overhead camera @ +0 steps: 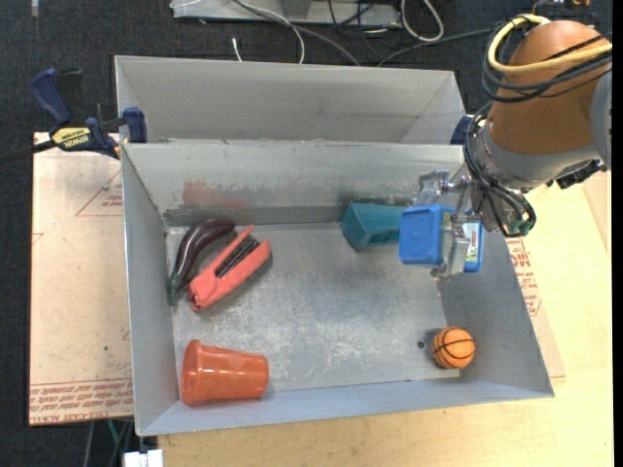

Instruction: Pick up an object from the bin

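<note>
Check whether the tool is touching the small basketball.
Apart. The camera view shows the tool up beside the blue block, with bare grey bin floor between it and the small basketball in the near right corner.

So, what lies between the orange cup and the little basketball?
Nothing lies there: in the camera view, the bin floor between the orange cup and the basketball is bare.

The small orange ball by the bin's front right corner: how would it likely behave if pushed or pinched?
The ball is round, so a push would probably send it rolling across the flat bin floor. It sits close to the sloped right wall, so it may roll back. Its curved sides could slip from a pinch unless gripped across the middle.
</note>
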### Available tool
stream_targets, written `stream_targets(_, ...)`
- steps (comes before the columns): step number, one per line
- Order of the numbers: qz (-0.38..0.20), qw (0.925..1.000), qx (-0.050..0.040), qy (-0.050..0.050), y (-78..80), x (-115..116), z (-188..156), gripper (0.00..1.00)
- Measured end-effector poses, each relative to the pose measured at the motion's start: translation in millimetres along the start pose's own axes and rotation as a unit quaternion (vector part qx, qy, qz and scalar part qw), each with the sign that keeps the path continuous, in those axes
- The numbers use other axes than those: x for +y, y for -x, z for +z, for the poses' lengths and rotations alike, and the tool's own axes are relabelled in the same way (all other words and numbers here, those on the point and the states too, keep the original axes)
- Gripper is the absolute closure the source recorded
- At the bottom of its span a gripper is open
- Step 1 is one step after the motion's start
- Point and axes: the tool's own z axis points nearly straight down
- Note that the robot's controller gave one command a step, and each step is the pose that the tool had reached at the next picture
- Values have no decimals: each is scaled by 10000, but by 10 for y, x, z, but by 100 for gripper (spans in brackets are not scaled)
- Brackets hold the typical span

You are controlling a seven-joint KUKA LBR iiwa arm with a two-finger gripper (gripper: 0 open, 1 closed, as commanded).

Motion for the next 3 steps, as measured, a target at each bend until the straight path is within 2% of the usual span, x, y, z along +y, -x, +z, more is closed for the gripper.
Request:
stream_targets(1, -15, 10000, -40, -5, 12, 6, -50, 0)
stream_targets(2, 774, 9970, -50, 9, 379, -247, 1354, 0)
stream_targets(3, 842, 9964, -58, 1, 347, -234, 1251, 0)
